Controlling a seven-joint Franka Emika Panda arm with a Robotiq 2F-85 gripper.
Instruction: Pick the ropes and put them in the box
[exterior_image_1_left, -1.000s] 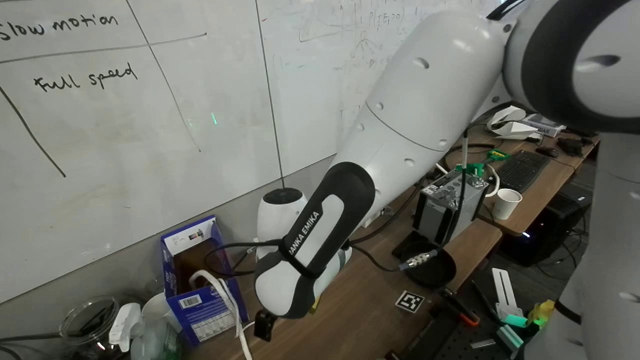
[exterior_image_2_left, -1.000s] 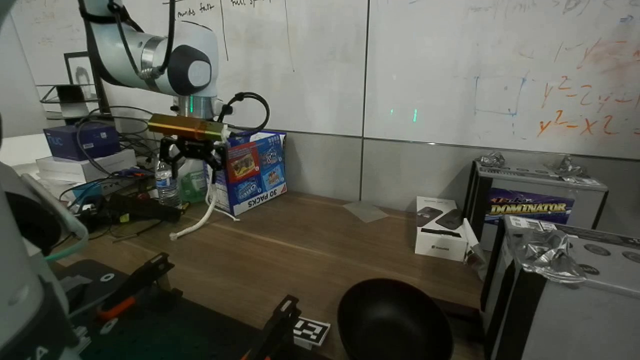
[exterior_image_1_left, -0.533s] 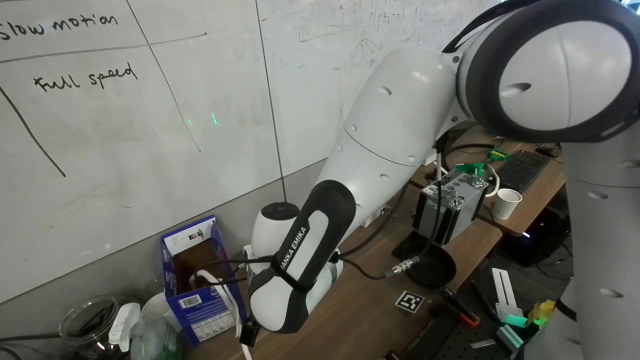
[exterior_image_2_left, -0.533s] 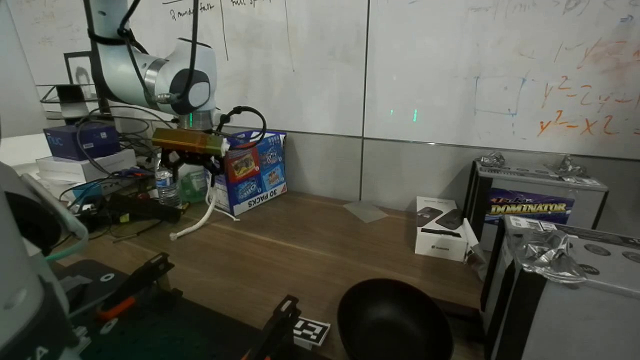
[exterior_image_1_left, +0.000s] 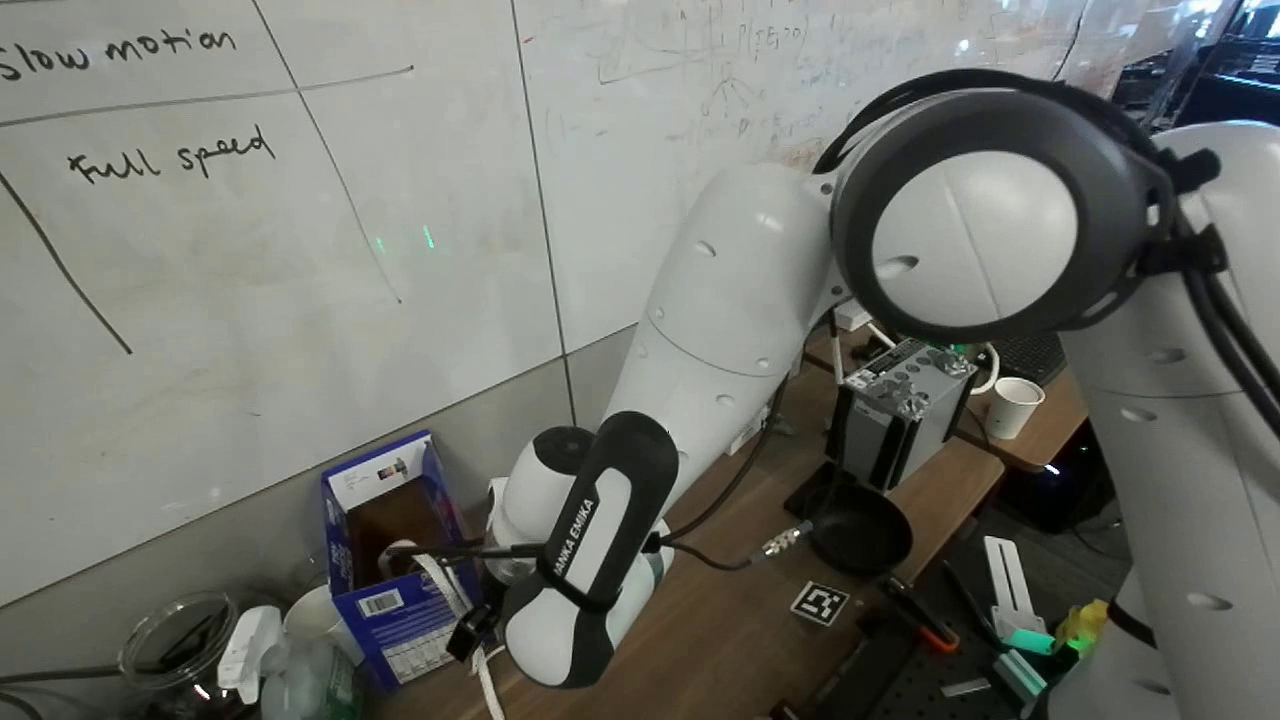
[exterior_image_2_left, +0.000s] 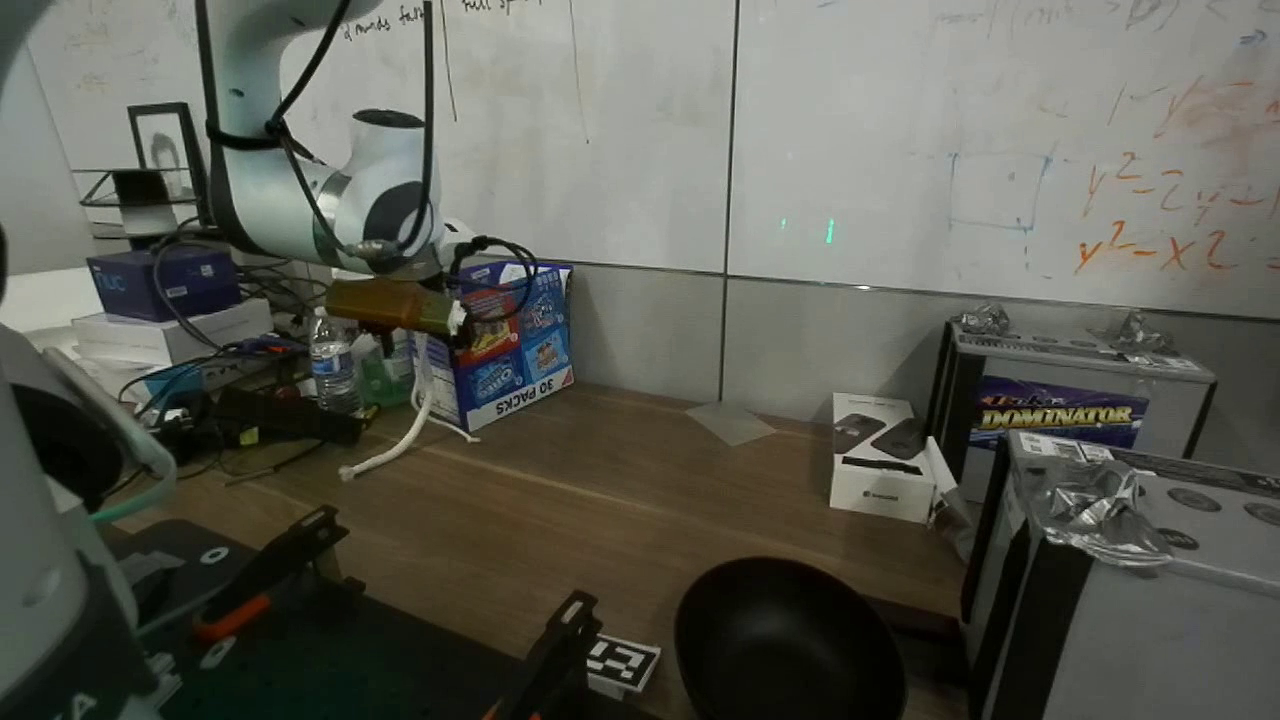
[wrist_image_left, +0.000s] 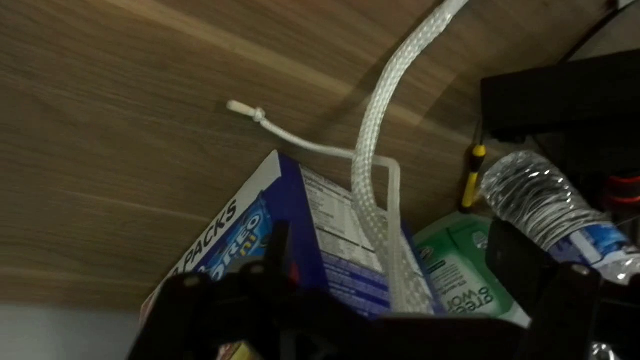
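The blue box (exterior_image_1_left: 410, 630) stands against the wall, its top uncovered and its labelled flap (exterior_image_1_left: 385, 475) raised. From inside it, the white ropes (exterior_image_1_left: 440, 585) bend over the front edge. Their lower ends trail on the table, where an exterior view shows a thick rope (exterior_image_2_left: 400, 450) and a thinner knotted one. My gripper (wrist_image_left: 393, 245) is open above and beside the box (wrist_image_left: 345, 240). In the wrist view, the ropes (wrist_image_left: 372, 140) run down between the spread fingers (wrist_image_left: 277, 250) without being gripped. The arm's amber housing (exterior_image_2_left: 395, 305) hides most of the fingers in an exterior view.
A green spray bottle (wrist_image_left: 455, 265), a water bottle (exterior_image_2_left: 333, 365), a paper cup (exterior_image_1_left: 322, 622) and a glass jar (exterior_image_1_left: 180, 640) crowd beside the box. The whiteboard wall (exterior_image_2_left: 640, 330) rises behind it. A black bowl (exterior_image_2_left: 790, 640) stands farther off.
The arm has come down and closer to the box, and the gripper has tilted and turned. The ropes and the box look the same as before.
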